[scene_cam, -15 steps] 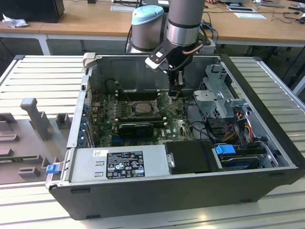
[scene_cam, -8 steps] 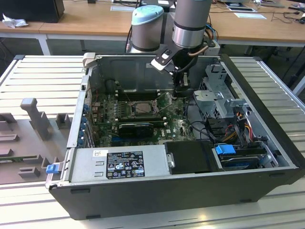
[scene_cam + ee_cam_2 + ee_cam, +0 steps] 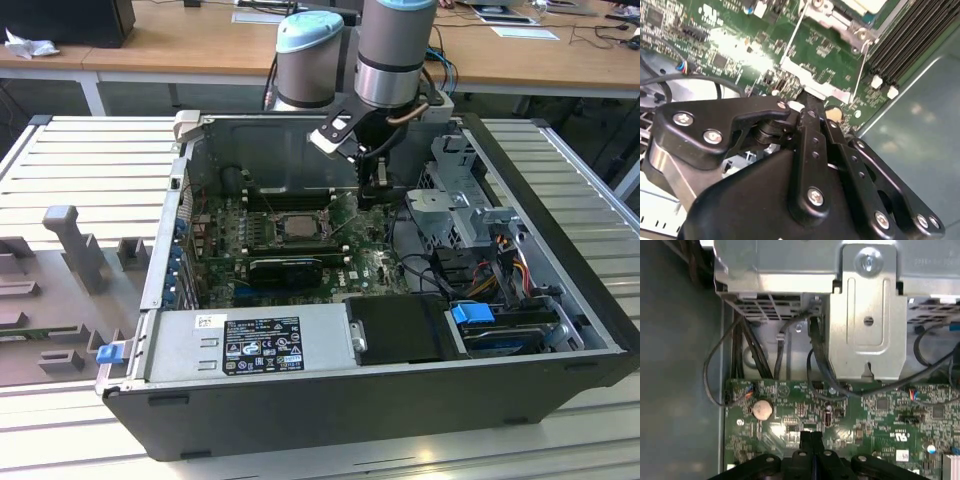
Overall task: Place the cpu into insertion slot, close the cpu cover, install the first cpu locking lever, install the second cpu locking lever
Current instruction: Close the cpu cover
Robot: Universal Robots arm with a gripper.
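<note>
**Exterior view: gripper low beside the socket, fingers pressed together**

In the exterior view the gripper [image 3: 372, 192] hangs inside the open computer case [image 3: 400, 400], just to the exterior view's right of the insertion slot [image 3: 272, 228]. The cpu [image 3: 298, 227] appears to lie flat in that slot.

In the first wrist view the 2 fingers [image 3: 805, 439] meet with nothing visible between them. Their tips sit just above the motherboard [image 3: 880, 405], near a coin cell [image 3: 762, 409].

In the second wrist view the cpu cover [image 3: 840, 21] looks raised open. 2 thin wire levers [image 3: 794, 37] run along its sides. I cannot tell whether either is latched.

The cpu is probably light, rigid and delicate underneath, so it is best held by its edges. The levers look springy and are best taken at their bent ends.

The case also holds the power supply [image 3: 250, 345], drive cage [image 3: 867, 330], memory slots [image 3: 912, 40] and loose cables.
</note>
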